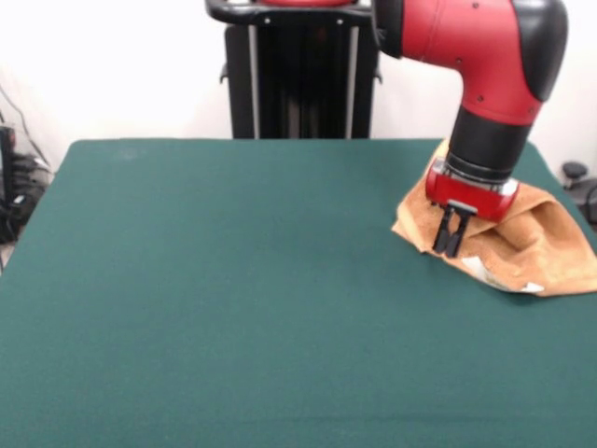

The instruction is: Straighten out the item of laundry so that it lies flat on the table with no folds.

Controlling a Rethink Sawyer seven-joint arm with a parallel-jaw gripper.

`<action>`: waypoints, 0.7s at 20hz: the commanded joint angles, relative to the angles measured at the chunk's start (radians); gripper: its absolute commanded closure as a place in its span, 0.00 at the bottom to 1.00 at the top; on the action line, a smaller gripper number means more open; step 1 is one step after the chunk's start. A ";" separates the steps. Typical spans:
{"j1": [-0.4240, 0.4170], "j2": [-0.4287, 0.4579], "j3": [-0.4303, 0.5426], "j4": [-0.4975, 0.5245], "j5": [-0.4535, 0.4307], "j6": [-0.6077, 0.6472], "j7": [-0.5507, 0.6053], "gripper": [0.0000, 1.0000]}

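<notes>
Dark green felt-topped bench [233, 308], foreground. At 3 o'clock, a crumpled orange-tan terry towel [541, 247] near its edge, white tag [478, 269] showing. The black gripper [449, 245], fingers together, meets the towel's left fold.

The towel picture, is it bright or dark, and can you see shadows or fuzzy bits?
Front view: light is bright and even, and the back wall looks washed out white. Only a faint shadow sits under the towel on the green table. No glare on the felt. The picture is a bit soft, so the hand looks fuzzy, and the towel runs off the right edge.
</notes>
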 commanded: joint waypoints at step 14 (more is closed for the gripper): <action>0.009 0.089 0.074 0.009 0.020 0.017 0.190 0.00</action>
